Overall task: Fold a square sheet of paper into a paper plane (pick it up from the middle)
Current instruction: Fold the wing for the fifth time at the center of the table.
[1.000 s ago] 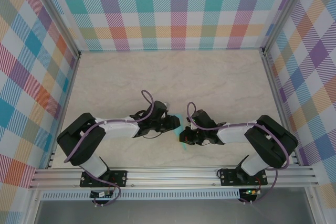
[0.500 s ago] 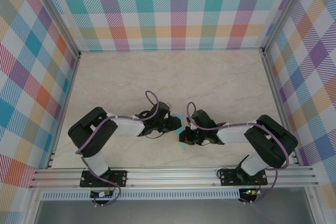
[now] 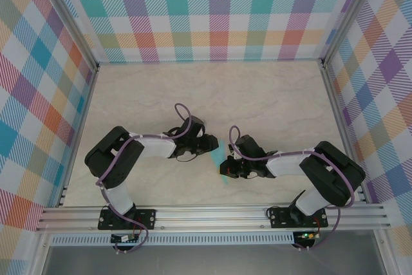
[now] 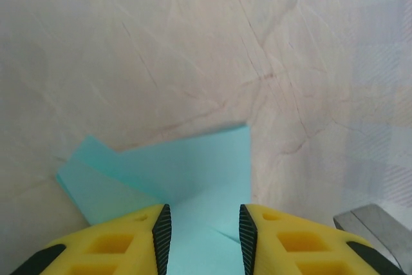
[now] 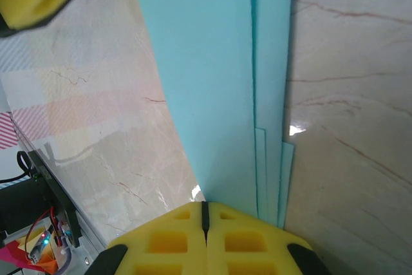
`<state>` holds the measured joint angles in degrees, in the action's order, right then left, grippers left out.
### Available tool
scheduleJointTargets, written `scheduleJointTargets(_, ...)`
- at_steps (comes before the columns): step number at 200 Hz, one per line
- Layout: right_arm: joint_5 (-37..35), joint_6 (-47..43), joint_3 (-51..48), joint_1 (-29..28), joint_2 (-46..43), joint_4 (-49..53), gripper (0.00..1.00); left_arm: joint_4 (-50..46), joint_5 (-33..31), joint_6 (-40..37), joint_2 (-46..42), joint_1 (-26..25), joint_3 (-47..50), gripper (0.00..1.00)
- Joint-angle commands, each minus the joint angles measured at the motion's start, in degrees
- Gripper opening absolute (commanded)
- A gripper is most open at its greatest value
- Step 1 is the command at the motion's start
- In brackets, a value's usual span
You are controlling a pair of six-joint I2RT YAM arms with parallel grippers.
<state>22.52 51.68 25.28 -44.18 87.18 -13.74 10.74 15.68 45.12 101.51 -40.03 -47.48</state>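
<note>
R claw (image 5: 205,218) pinched shut on paper (image 5: 206,75) edge | L claw (image 4: 201,233) narrow gap, paper btwn tips

Bent inward from the near rail (image 3: 212,214) over the pale marbled table (image 3: 257,94), almost meeting near its front middle, with the left gripper (image 3: 210,147) set slightly farther back than the right gripper (image 3: 225,168), a narrow strip of light-teal paper (image 3: 222,157) between them, and checked walls (image 3: 212,11) around.

Pale marble-patterned table (image 3: 270,94) with creased light-teal paper (image 4: 193,165) near its front middle.
</note>
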Motion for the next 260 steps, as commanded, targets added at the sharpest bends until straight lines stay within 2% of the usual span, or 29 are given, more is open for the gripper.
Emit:
scheduleJointTargets(1, -0.95, -1.68, -4.01, -0.46, 2.83, 14.68, 0.0, -4.58, -2.6, -3.53, 1.63, 2.44, -2.37, 0.36)
scheduleJointTargets(54, -0.42, -1.85, -3.23, -0.47, 2.73, 14.46, 0.0, -8.5, -0.25, -6.4, 2.99, 6.05, -6.46, 0.37)
scheduleJointTargets(100, -0.11, -1.95, -1.23, -0.46, 3.25, 14.16, 0.0, -14.27, 0.36, -8.0, -2.1, 6.54, -10.7, 0.38)
scheduleJointTargets(133, -0.46, -1.55, -0.26, -0.46, 3.18, 14.0, 0.0, -14.34, 1.15, -6.46, -9.59, 5.94, -7.11, 0.38)
scheduleJointTargets(167, -0.31, -1.32, 0.05, -0.46, 3.09, 13.82, 0.01, -12.17, 2.43, -6.01, -14.84, 2.77, -2.07, 0.35)
scheduleJointTargets(217, -0.38, -1.27, 0.16, -0.45, 1.71, 14.36, 0.02, -7.08, 6.16, -5.77, -7.57, -0.17, -0.78, 0.27)
scheduleJointTargets(260, -0.21, -1.43, 0.25, -0.46, -0.02, 15.72, 0.02, -10.14, 0.69, -6.78, -1.12, -0.22, -3.66, 0.24)
